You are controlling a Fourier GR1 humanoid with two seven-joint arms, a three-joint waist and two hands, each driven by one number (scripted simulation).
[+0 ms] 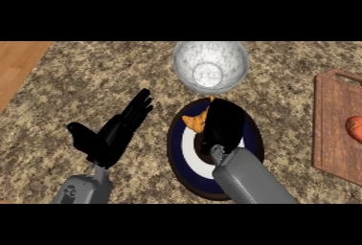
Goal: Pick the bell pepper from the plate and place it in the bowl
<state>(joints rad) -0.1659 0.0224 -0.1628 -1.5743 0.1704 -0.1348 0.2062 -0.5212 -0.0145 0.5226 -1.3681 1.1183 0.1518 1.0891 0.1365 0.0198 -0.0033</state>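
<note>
An orange bell pepper (195, 122) lies on the far part of a dark blue plate (178, 153) with a white ring. My right hand (226, 125) is laid over the pepper and hides most of it; only its left side and a small tip beyond the hand show. Just past the plate stands a pale speckled bowl (210, 66) with nothing in it. My left hand (113, 134) is open, fingers straight and pointing up and away, resting to the left of the plate and apart from it.
A wooden cutting board (332, 129) lies at the right edge with a red-orange round thing (354, 129) on it. The counter top is speckled stone, and a wooden surface (17, 62) shows at the far left.
</note>
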